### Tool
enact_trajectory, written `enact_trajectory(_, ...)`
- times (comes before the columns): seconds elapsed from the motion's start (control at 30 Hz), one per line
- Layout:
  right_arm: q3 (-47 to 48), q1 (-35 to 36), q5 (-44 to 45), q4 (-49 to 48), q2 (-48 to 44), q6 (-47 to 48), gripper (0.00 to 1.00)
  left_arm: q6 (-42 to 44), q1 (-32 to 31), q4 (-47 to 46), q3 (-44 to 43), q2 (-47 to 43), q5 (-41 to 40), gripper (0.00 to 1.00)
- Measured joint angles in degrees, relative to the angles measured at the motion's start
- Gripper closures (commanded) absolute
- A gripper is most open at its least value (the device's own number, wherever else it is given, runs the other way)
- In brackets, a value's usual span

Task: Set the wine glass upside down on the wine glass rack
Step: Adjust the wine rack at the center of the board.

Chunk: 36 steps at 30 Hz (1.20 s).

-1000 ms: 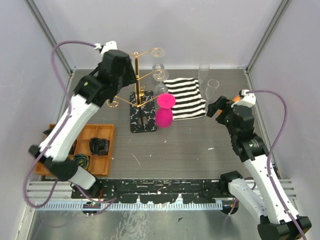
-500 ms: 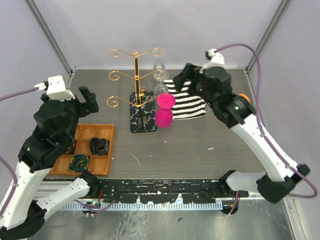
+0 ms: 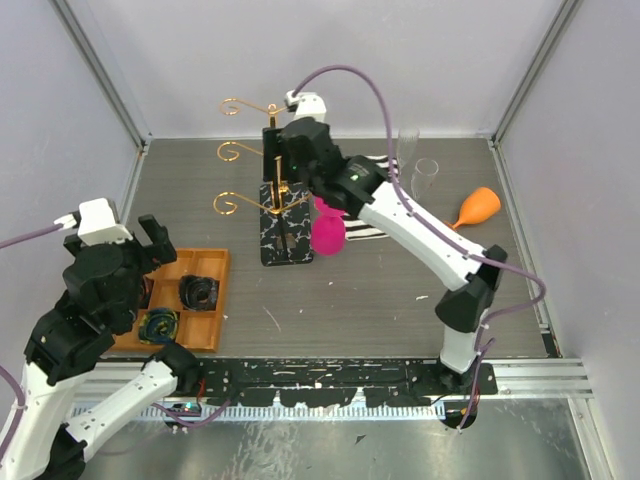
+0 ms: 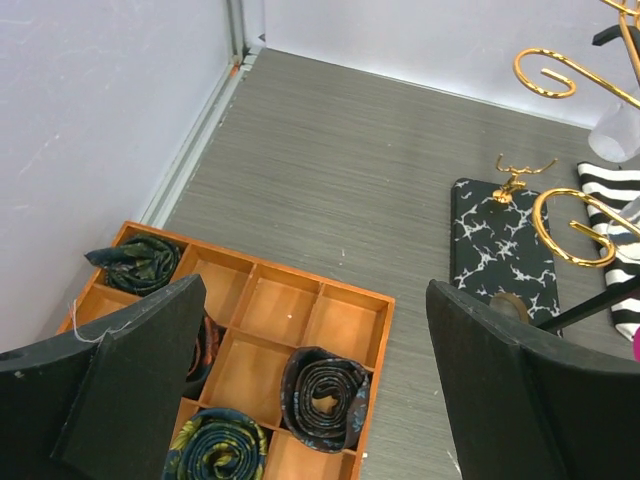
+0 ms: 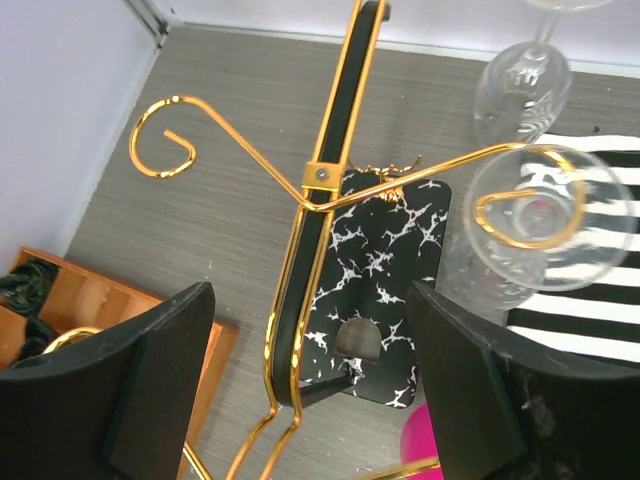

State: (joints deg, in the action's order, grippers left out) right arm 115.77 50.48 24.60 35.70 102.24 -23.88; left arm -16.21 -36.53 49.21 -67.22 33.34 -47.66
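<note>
Jaws on the right gripper [image 5: 310, 300] stand wide apart, and I see nothing clamped in them. Through its wrist camera I look down between the two black fingers [image 5: 150, 400] at the upright post of the wine glass rack [image 5: 345, 100], whose black marbled base lies on the table below. From above, this arm reaches across the table and its gripper hovers in front of the middle of the post.

Just right of the post, a clear wine glass [image 5: 530, 215] hangs upside down with its stem in a gold scroll hook. A second clear wine glass [image 5: 520, 90] hangs farther back. Under them lies the striped cloth [image 5: 575, 345].

A pink wine glass [image 3: 328, 232] sits foot-up just beside the right edge of the rack's base. I cannot tell whether it hangs from the lowest hook or stands on the table. An orange wine glass [image 3: 478, 207] lies on its side well off to the right, apart from both arms.

My left gripper [image 4: 315, 295] is also spread wide with nothing in it, pulled back near its base. It hangs above the orange tray [image 4: 300, 285], which holds rolled fabric [image 4: 322, 395] in its compartments, on the grey table [image 4: 380, 150].
</note>
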Motion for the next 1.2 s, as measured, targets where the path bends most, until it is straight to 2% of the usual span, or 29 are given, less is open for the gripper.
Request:
enact_trajectory(0.13, 5.60, 2.27, 1.53, 3.23, 6.05, 1.55, 0.18, -1.01, 0.00, 1.66, 0.02, -0.68, -1.51, 0.01)
enact_trajectory(0.27, 10.38, 3.61, 3.85, 6.08, 10.47, 3.10, 0.25, -1.73, 0.00, 2.36, 0.04, -0.83, -2.05, 0.01)
enact_trajectory(0.63, 13.55, 3.72, 6.62, 9.40, 14.53, 5.75, 0.48, -3.26, 0.00, 3.89, 0.79, -1.99, -3.39, 0.01)
enact_trajectory(0.8, 14.10, 3.69, 6.36, 9.70, 15.47, 6.36, 0.51, -3.69, 0.00, 4.85, 0.90, -2.38, -4.07, 0.00)
enact_trajectory(1.07, 14.10, 3.69, 5.66, 9.79, 15.82, 7.23, 0.71, -4.02, 0.00, 5.07, 1.01, -4.28, -4.87, 0.00)
enact_trajectory(1.2, 13.60, 3.30, 5.49, 9.35, 15.65, 8.41, 0.74, -4.04, 0.00, 5.07, 1.01, -4.42, -4.83, 0.00)
